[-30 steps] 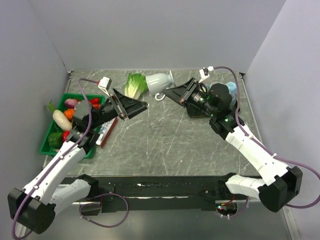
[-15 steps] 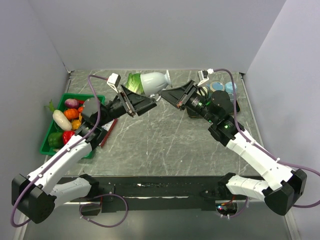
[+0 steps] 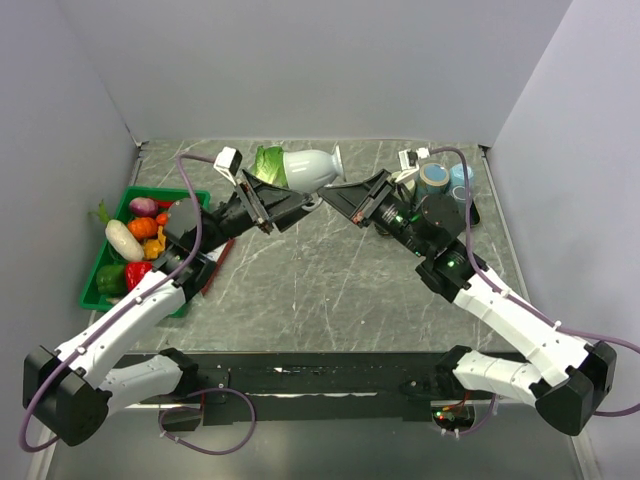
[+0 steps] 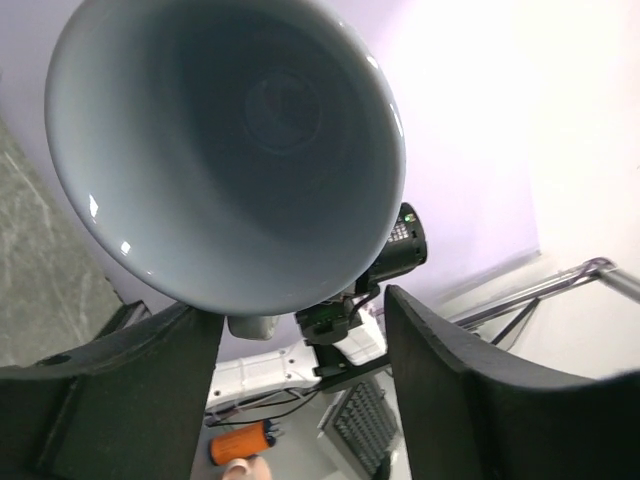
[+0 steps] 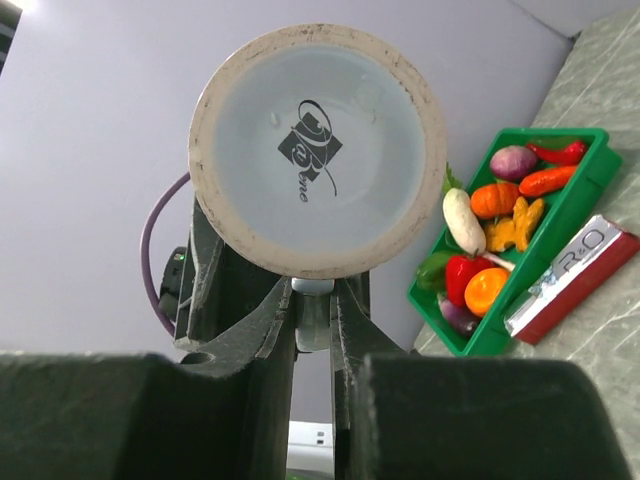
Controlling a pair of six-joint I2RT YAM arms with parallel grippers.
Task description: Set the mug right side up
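1. The mug (image 3: 305,168) hangs in the air over the far part of the table (image 3: 330,290), between your two pincers, and it rests on nothing.
2. It lies on its side. In the top view its long axis runs from 9 to 3 o'clock, with the mouth pointing to 9 and the foot to 3.
3. From your right gripper (image 3: 345,200) the mug is at about 11 o'clock. The fingers (image 5: 250,330) are pressed almost together, with a pale piece in the slit. I judge this is the handle (image 5: 313,288), pinched.
4. From your left gripper (image 3: 266,206) the mug is at about 1 o'clock. Its fingers (image 4: 110,390) are spread wide, and its camera looks straight into the open mouth.
5. Both pincers are equally near, but only the right one seems to carry the load.
6. The coming move turns on this axis: the mouth must swing from sideways to upward, and the foot must go down to the table.
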